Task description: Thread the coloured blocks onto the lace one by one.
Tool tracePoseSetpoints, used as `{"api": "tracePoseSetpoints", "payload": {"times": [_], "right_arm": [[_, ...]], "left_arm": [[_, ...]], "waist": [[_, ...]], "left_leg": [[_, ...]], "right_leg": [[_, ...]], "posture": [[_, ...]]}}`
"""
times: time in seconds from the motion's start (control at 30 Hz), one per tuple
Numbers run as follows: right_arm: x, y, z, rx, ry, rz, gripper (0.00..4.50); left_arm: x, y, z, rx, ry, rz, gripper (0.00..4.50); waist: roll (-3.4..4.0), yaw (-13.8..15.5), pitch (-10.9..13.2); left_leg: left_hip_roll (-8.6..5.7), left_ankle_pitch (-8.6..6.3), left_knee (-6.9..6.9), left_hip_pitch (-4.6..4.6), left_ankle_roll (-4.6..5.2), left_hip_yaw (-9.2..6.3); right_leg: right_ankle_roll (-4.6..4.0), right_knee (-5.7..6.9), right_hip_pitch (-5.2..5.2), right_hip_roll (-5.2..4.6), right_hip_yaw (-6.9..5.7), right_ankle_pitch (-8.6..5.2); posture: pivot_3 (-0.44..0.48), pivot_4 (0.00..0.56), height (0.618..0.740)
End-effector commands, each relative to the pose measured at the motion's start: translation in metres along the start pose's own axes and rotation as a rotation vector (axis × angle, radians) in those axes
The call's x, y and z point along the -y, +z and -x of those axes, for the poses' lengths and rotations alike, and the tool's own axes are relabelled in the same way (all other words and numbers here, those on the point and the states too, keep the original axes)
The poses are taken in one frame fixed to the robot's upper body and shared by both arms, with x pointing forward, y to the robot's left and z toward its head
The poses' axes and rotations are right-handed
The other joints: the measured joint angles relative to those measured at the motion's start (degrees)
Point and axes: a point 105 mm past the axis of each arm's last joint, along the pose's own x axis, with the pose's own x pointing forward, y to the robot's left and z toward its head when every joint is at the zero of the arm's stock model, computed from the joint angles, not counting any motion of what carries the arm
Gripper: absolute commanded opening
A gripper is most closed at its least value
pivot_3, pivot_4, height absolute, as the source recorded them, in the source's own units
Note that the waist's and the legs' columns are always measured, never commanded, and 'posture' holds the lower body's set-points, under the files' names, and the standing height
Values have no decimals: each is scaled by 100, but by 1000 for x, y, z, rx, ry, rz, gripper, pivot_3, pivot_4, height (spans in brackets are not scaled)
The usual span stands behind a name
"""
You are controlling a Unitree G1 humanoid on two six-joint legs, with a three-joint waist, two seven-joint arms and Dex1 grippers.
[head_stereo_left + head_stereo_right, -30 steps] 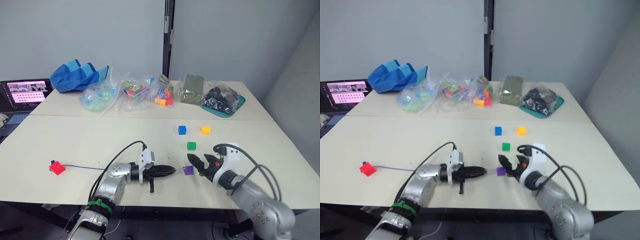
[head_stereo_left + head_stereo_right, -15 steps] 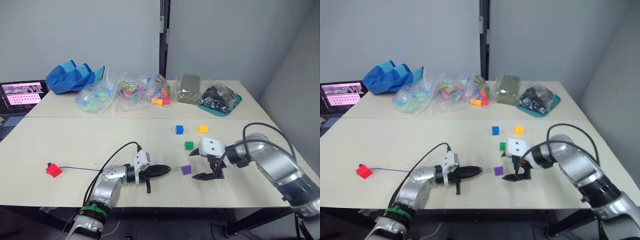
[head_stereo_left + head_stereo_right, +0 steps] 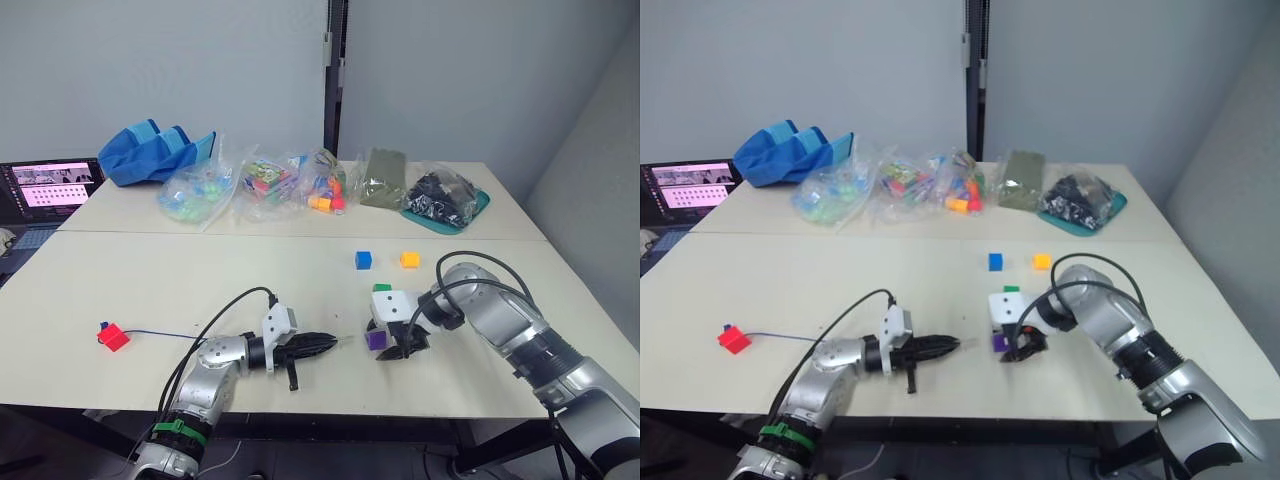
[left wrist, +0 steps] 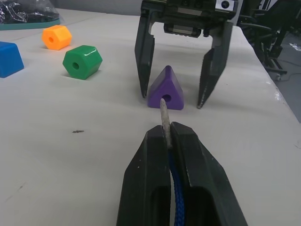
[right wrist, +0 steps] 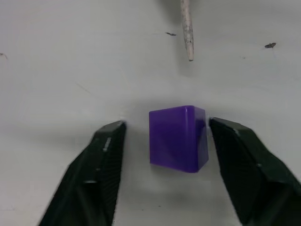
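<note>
My left gripper clamped on lace, tip facing purple block | my right gripper apart, straddling block, untouched

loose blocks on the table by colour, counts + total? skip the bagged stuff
red block: 1
purple block: 1
green block: 1
blue block: 1
orange block: 1
Total: 5

Pale table, coloured blocks, toy bags
</note>
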Motion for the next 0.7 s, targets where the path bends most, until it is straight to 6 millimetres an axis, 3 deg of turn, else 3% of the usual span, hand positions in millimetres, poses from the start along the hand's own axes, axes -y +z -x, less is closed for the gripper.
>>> {"api": "tracePoseSetpoints", "payload": {"times": [0.03,0.07,0.1,0.7], "right_arm": [[1,-3,2,-24,-32,-48,1629],[0,-4,3,-32,-36,-62,1295],[0,-5,4,-39,-42,-73,1259],[-12,3,-1,-11,-46,-142,1259]], "left_arm": [[2,5,-1,8,-12,-11,0],[3,5,-2,5,-18,-11,0],[3,4,-3,4,-23,-10,0],[10,3,-31,11,-79,7,0]], "waist": [[0,8,0],[0,9,0],[0,15,0],[0,40,0]], "left_leg": [[0,0,0,0,-1,0],[0,0,1,0,-1,0],[0,0,1,0,-1,0],[0,0,3,0,-1,0]], "right_leg": [[0,0,0,0,0,0],[0,0,0,0,0,0],[0,0,0,0,0,0],[0,-2,2,0,0,0]], "posture": [[0,150,740],[0,150,740],[0,150,740],[0,150,740]]}}
